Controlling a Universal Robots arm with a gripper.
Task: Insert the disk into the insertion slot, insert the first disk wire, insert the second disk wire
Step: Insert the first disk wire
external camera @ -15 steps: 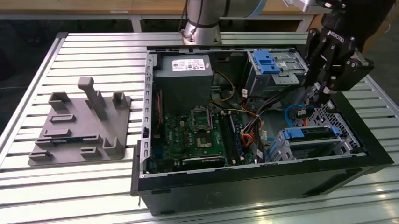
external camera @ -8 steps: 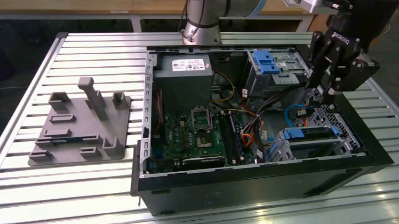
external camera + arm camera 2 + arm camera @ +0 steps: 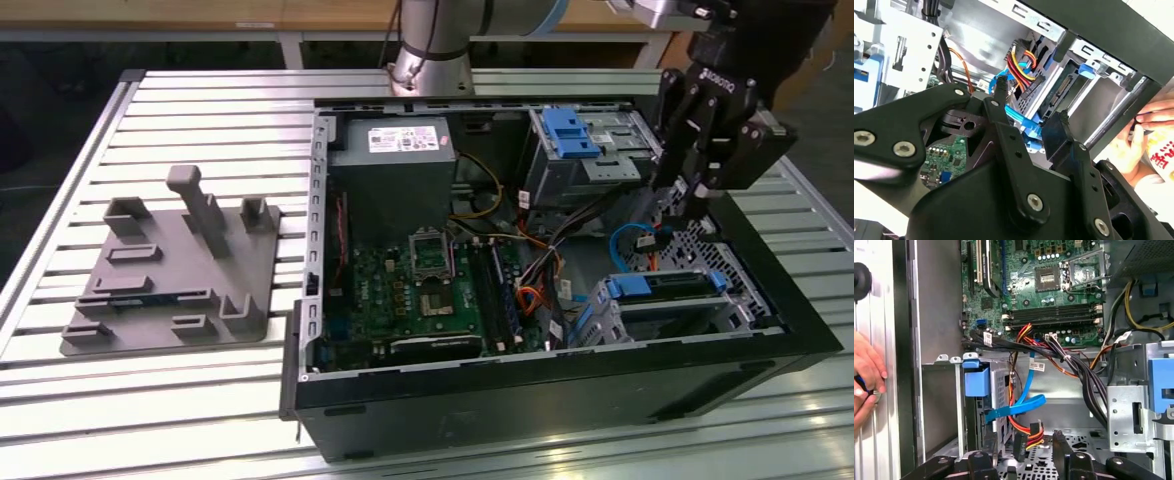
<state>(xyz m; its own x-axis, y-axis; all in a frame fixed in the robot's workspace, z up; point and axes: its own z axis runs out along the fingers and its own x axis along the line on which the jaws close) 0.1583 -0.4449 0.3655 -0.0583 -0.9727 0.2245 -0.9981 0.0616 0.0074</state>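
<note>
The gripper, spread wide and empty, hovers just beside the second disk wire, whose red, yellow and orange strands end in a black connector.

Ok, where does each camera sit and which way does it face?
Exterior view: off the arm, above the slatted metal table, looking into the open black computer case; shows that arm and black gripper.
Second wrist view: on the wrist, looking past the gripper's open fingers at the thin flat bright blue cable.
First wrist view: on the wrist, looking across the green motherboard.
Both wrist views share that cable, the gripper and a person's hand.
</note>
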